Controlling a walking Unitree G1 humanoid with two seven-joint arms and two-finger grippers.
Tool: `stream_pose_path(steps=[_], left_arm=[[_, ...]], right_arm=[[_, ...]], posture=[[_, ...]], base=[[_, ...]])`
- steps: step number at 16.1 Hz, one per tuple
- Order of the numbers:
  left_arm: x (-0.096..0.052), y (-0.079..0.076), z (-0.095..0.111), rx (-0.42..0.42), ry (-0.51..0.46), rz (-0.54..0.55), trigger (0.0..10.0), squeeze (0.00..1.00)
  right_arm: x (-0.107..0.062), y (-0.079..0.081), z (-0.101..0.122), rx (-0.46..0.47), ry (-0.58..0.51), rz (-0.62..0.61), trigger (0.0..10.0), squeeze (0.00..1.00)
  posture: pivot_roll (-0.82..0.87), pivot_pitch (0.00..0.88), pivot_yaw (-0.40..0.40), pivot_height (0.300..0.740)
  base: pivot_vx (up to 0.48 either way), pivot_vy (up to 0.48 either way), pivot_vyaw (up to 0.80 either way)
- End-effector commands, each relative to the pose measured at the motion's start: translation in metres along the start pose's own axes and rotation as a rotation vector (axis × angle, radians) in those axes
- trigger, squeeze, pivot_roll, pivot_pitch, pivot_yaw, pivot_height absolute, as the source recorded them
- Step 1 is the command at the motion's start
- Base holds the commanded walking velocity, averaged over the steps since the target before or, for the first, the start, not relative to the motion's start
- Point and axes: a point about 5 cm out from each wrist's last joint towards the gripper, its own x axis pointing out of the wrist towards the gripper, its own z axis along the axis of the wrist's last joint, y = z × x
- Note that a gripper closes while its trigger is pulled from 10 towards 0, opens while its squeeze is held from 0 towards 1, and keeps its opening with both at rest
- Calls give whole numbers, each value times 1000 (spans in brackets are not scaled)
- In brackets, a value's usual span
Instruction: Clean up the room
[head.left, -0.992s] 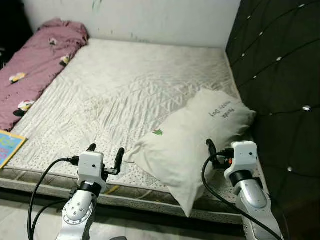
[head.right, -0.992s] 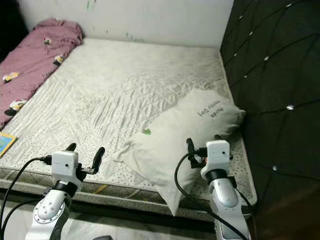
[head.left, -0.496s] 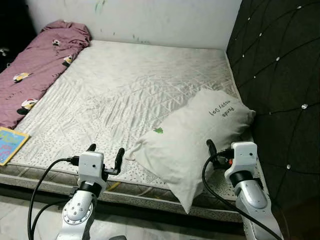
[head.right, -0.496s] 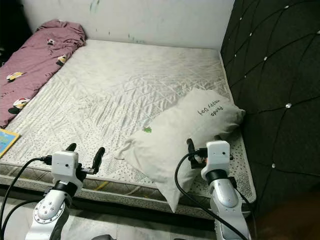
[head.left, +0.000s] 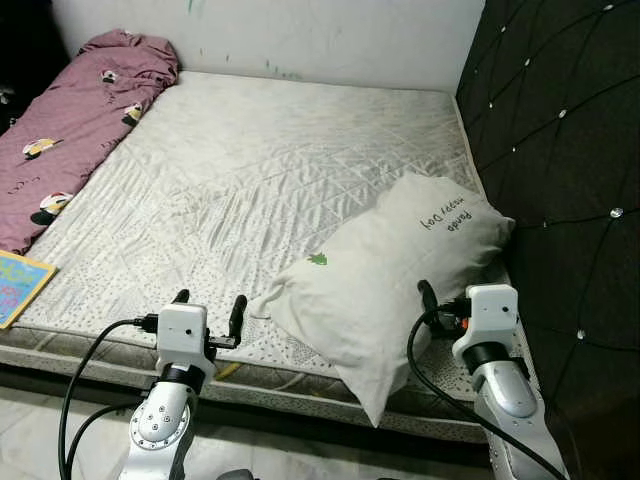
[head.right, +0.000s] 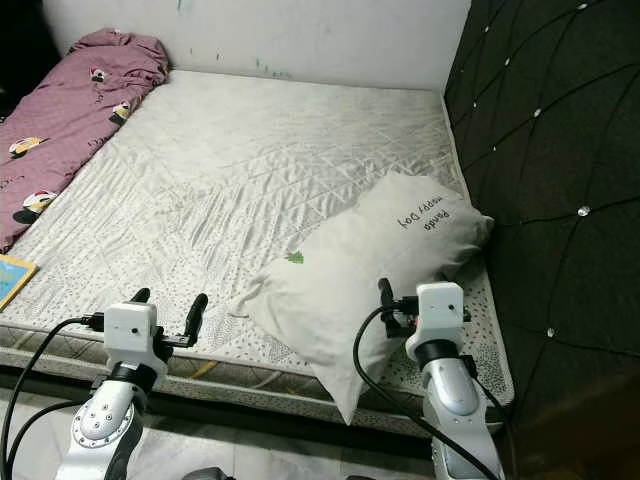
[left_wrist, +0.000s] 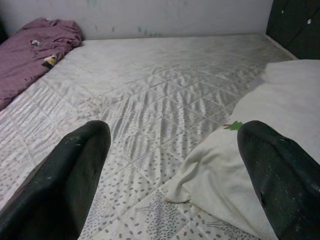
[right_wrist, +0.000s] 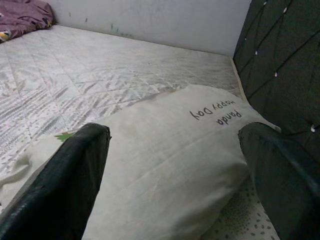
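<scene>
On the mattress (head.left: 250, 170), near the black headboard (head.left: 560, 130): white pillow (head.left: 390, 270), lying askew. Left side: maroon blanket (head.left: 70, 110), book (head.left: 15, 285) at the edge. Left gripper (head.left: 208, 305) and right gripper (head.right: 415, 295), both spread wide, grasping nothing, at the bed's near edge.

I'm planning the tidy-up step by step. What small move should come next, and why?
Probably ease the right pincer forward onto the pillow. The pillow lies askew, its lower corner overhanging the mattress edge, and the open right pincer is already facing it. The left pincer, also open, sits near the pillow's other corner.
</scene>
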Motion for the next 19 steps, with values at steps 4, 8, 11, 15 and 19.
stream_pose_path(steps=[4,8,11,15,19], left_arm=[[0,3,-2,-25,21,18,10000,0],[1,3,-3,-36,29,18,10000,0],[1,3,-2,-37,32,21,10000,0],[1,3,0,-14,3,26,10000,0],[1,2,1,-20,0,7,10000,0]], right_arm=[[2,-1,0,4,9,-10,10000,0],[2,-1,0,4,8,-10,10000,0],[2,-1,0,3,9,-9,10000,0],[3,-1,0,0,10,-6,10000,0],[4,-1,0,-5,7,-6,10000,0]], posture=[[-21,0,0,740],[-22,0,0,740],[-20,0,-1,740],[-19,0,-2,740],[-18,0,-4,740]], base=[[0,67,-200],[0,455,-664],[0,480,0],[0,120,0],[0,0,0]])
